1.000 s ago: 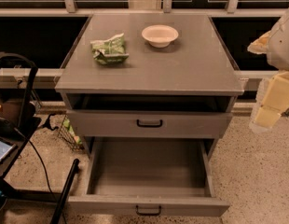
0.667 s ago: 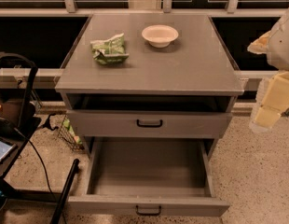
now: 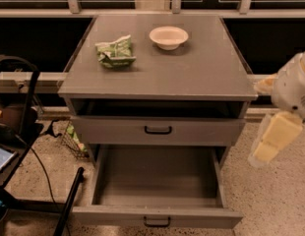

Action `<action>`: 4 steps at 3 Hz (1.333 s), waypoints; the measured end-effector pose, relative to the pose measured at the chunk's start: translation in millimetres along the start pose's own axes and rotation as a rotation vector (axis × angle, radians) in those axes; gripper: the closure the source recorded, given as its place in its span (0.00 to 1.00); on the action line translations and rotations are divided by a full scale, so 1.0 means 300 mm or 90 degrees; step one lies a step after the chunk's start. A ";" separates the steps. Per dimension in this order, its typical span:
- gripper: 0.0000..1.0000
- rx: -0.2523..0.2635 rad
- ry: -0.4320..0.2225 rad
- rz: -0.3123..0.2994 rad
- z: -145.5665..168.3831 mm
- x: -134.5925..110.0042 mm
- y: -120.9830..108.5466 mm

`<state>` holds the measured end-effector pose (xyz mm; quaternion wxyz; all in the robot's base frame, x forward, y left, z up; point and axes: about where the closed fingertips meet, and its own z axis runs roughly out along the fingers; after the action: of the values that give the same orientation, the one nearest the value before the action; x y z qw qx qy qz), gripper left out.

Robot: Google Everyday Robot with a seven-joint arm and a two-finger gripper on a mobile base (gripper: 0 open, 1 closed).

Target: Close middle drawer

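Note:
The grey cabinet (image 3: 157, 68) stands in the centre of the camera view. The middle drawer (image 3: 157, 181) is pulled far out towards me, showing a plain grey, empty inside; its black bar handle (image 3: 157, 222) is on the front panel at the bottom edge of the view. Above it the uppermost drawer (image 3: 157, 130) with its own black handle sits nearly pushed in, with a dark gap over it. The lowest drawer is hidden under the open one. My gripper (image 3: 263, 151), pale yellow below a white wrist, hangs to the right of the cabinet, apart from it and level with the uppermost drawer's front.
A white bowl (image 3: 168, 37) and a crumpled green bag (image 3: 115, 51) lie on the cabinet top. A black stand with cables (image 3: 15, 107) is at the left, with a black bar (image 3: 69, 200) next to the open drawer. Speckled floor (image 3: 270, 200) lies to the right.

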<state>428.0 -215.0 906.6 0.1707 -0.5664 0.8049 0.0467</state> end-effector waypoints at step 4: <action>0.00 0.014 -0.079 0.102 0.367 0.140 0.209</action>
<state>381.8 -200.8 782.2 0.2222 -0.4941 0.8361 0.0864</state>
